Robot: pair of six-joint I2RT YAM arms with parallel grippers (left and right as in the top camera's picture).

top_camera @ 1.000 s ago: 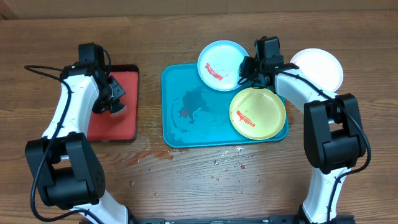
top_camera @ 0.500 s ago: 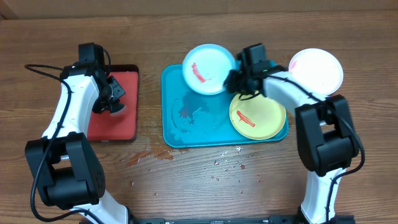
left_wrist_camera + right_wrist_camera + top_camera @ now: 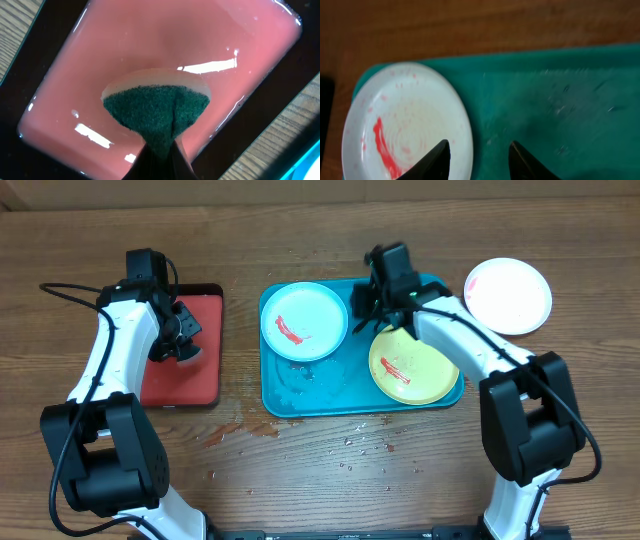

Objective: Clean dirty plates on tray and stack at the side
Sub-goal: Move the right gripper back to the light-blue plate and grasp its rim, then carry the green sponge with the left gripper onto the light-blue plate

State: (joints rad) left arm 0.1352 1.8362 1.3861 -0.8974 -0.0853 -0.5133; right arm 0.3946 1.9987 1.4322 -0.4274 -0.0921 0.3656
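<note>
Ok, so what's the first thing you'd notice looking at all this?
The big teal tray in the middle, with a light blue plate and a yellow-green plate on it, both streaked with red sauce. A white plate sits off the tray, far right. On the left, the left gripper pinches a green sponge over a red tray.

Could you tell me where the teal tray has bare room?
On the large rectangular teal tray, the front strip below the round light blue plate, left of the round yellow-green plate, is bare. The right end effector crowds the back.
</note>
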